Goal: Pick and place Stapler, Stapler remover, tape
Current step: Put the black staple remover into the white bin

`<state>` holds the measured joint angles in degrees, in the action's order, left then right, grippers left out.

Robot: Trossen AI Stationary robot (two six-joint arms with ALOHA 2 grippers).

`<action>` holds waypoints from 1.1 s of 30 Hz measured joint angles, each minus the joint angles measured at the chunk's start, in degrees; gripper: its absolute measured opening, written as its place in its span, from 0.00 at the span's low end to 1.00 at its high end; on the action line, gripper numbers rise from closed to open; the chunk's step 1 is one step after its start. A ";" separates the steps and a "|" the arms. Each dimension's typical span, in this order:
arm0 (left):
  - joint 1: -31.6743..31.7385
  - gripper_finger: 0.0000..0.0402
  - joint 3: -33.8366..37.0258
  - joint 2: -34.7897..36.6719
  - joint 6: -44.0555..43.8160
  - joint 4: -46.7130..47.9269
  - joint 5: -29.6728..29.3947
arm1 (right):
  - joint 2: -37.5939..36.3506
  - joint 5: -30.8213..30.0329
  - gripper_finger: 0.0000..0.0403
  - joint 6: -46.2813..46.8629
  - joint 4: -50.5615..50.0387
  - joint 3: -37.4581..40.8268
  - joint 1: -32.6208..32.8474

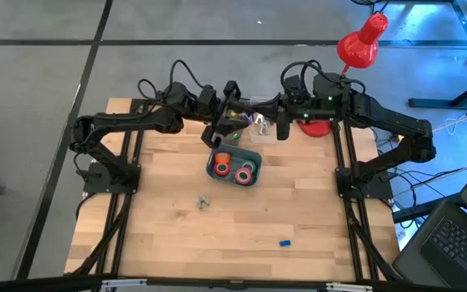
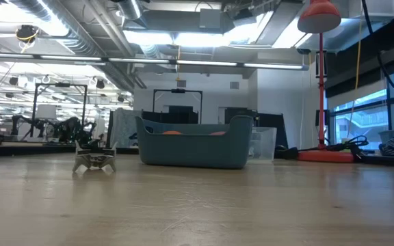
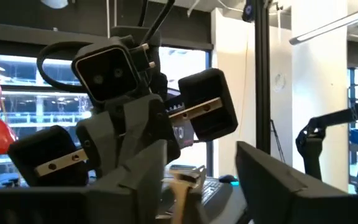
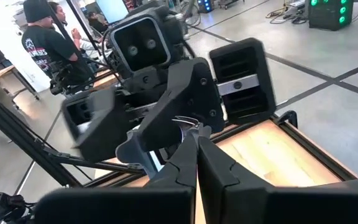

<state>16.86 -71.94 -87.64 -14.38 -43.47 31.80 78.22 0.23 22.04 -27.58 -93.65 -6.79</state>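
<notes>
- High view: the tape (image 1: 223, 169), small rings with pale centres, red-orange and one green, already lies in the blue bin (image 1: 215, 156), so I judge that part done. A small clawed metal thing, probably the remover (image 1: 204, 202), lies alone on the wooden table (image 1: 314, 211), well clear of the bin and not yet placed. A tiny blue block (image 1: 284, 242) sits nearer the front. My left gripper (image 1: 232, 123) and right gripper (image 1: 259, 123) meet tip to tip in the air above the back edge, beyond the bin. I cannot pick out a stapler.
- Low view: the bin is soft-cornered plastic with a raised lip. The remover is shiny with folded wings and rests flat on the planks beside it, apart.
- Left wrist view: my left fingers (image 3: 272, 180) stand apart and released, with a thin bright metal piece (image 3: 182, 186) between them.
- Right wrist view: my right fingers are clenched together, pinching that metal piece at their tips. What it is I cannot tell, so this looks like a handover partway.
</notes>
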 joint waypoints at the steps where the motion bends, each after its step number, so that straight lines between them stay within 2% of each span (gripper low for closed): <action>1: -0.28 0.49 0.00 0.00 0.25 0.06 -0.62 | 0.00 -0.18 0.00 -0.02 -0.12 0.00 0.00; 4: -0.54 0.59 0.00 0.04 0.56 0.58 -1.15 | -0.05 -2.99 0.00 -0.24 -2.62 0.00 -0.05; 6: 0.05 0.63 0.00 1.02 0.71 1.71 -1.34 | -0.23 -6.50 0.00 -0.38 -8.44 0.00 -1.12; 8: 0.61 0.66 0.00 2.88 2.28 1.86 -1.67 | -0.34 -9.02 0.00 0.63 -15.30 0.00 -2.95; 11: 1.40 0.67 -0.02 5.80 4.48 5.28 -4.11 | 0.20 -9.56 0.00 1.53 -22.14 0.31 -6.27; 16: 1.40 0.65 0.00 9.04 10.55 14.09 -10.36 | 4.06 -1.91 0.00 -2.94 -23.43 2.89 -14.69; 20: 0.82 0.65 -0.02 10.10 10.23 14.63 -10.86 | 10.36 5.97 0.00 -6.90 -23.46 5.70 -22.53; 25: 0.38 0.65 0.02 11.55 9.14 15.77 -10.68 | 17.29 16.08 0.00 -11.63 -22.94 9.52 -28.78; 33: 0.60 0.65 0.02 12.04 9.15 16.87 -12.12 | 22.60 15.50 0.00 -17.40 -16.49 15.35 -30.23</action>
<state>17.46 -71.92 -75.59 -5.23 -26.60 19.68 100.82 15.73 4.64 -44.07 -78.30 -37.02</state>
